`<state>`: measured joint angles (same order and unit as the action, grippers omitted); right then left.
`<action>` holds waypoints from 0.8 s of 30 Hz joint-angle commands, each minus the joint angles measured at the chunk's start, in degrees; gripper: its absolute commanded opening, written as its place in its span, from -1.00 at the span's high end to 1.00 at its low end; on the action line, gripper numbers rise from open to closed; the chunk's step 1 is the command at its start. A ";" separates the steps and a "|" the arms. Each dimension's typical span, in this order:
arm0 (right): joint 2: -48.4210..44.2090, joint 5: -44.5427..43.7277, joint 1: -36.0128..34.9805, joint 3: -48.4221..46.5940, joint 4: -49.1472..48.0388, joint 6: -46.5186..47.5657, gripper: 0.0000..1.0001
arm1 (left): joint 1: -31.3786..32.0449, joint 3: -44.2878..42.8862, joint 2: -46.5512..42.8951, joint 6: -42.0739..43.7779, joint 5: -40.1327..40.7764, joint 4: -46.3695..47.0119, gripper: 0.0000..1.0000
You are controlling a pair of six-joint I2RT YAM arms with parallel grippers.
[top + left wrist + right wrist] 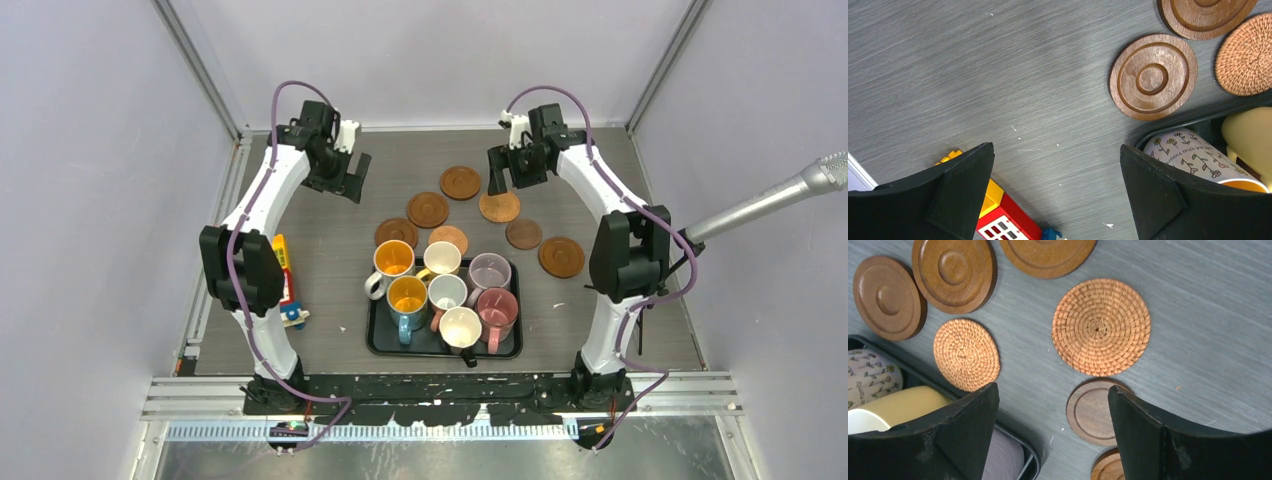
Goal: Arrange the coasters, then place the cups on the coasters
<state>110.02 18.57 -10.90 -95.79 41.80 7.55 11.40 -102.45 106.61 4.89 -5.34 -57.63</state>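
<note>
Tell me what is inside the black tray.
Seven mugs stand upright in the tray, packed close together. They hide most of its floor, so whether anything flat lies under them cannot be seen.

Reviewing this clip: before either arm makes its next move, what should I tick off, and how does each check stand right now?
1. Left gripper open and empty: ok.
2. Right gripper open and empty: ok.
3. Seven coasters lying flat on the table, none overlapping: ok.
4. Coasters set out in an orderly layout: not ok, they lie loosely scattered beyond the tray.
5. Seven mugs upright in the tray, none on a coaster yet: ok.
6. Toy block clear of the coasters: ok, it lies off to the left.
</note>
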 commanded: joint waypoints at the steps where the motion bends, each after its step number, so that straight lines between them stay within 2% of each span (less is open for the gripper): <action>1: 1.91 -1.52 -0.45 -4.62 -3.69 -0.43 -0.69 | -0.14 -3.22 -0.32 -0.97 1.22 3.09 -0.99; 11: 13.79 -5.30 -1.61 -17.91 -5.68 -3.53 -0.69 | -0.14 -5.42 0.29 0.58 -1.23 3.87 -0.99; 14: 16.50 -4.52 -1.87 -20.75 -6.56 -5.55 -0.69 | 0.39 -5.83 1.74 2.11 -1.60 6.97 -1.00; 17: 18.65 -4.74 -2.10 -22.48 -7.57 -6.29 -0.69 | 1.72 -8.93 5.88 2.44 -1.67 9.57 -0.99; 24: 23.42 -5.10 -2.56 -26.64 -6.24 -6.96 -0.67 | 6.26 -23.74 21.07 0.20 -5.87 8.24 -0.95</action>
<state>132.20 14.02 -12.88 -118.26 36.38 1.67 14.87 -120.01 121.95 6.33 -7.29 -50.81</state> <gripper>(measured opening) 0.842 0.992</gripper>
